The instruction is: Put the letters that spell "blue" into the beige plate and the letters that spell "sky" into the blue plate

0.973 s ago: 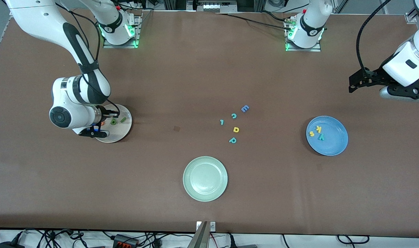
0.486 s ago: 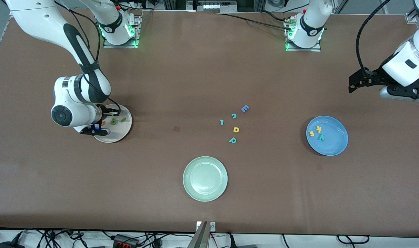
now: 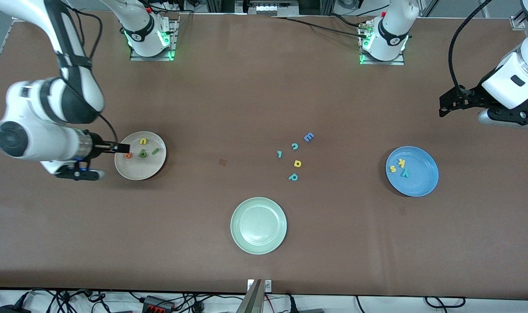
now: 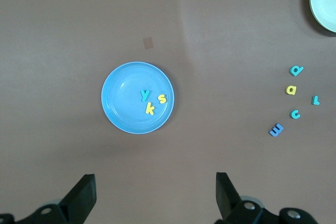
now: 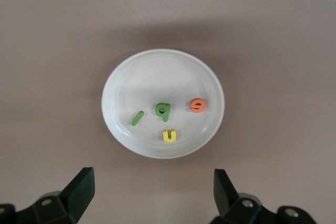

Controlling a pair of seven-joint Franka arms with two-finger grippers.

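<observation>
Beige plate (image 3: 138,170) now shows b (image 3: 143,153), l (image 3: 155,151), u (image 3: 143,141), e (image 3: 128,155); the right hand (image 5: 152,192) has risen off it, released. Blue plate (image 3: 420,182) holds s (image 3: 393,168), k (image 3: 401,163), y (image 3: 405,173); the left hand (image 4: 155,195) waits, spread wide.

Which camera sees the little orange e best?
The right wrist view: it looks straight down on the orange e lying in the beige plate, nothing covering it. In the front view it is tiny, right by the right gripper. The left wrist view misses it.
</observation>
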